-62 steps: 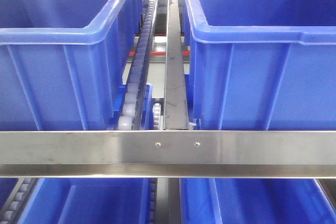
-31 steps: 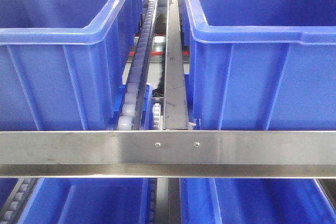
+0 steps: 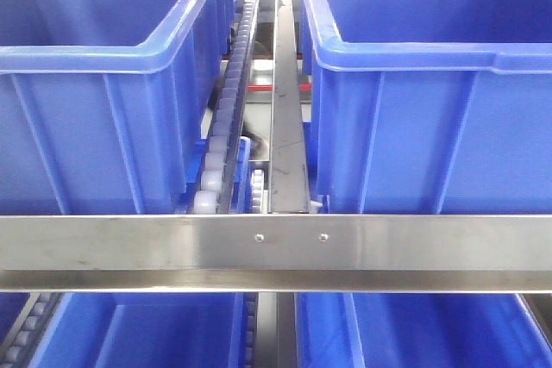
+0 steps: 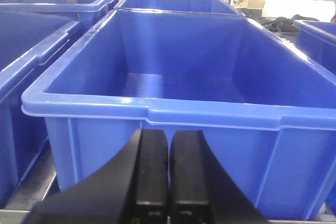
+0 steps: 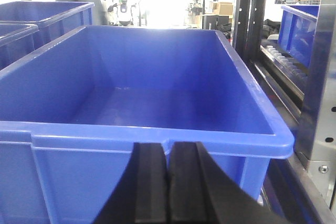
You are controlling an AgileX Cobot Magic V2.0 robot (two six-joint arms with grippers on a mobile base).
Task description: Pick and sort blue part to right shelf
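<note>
The left hand [image 4: 168,182] and right hand [image 5: 169,182] are both clenched on nothing, each facing an open blue bin [image 4: 173,72]. The right shelf [image 3: 276,243] carries 2 bins beside a roller track [image 3: 226,118] at 12 o'clock. The blue part is nowhere visible.

Left gripper [image 4: 168,182] low at the near edge of its wrist view, black fingers [image 4: 151,177] pressed together, nothing between them. Right gripper [image 5: 169,187] likewise closed and apparently empty (only the finger tops show). Neither arm visible in the front view.
</note>
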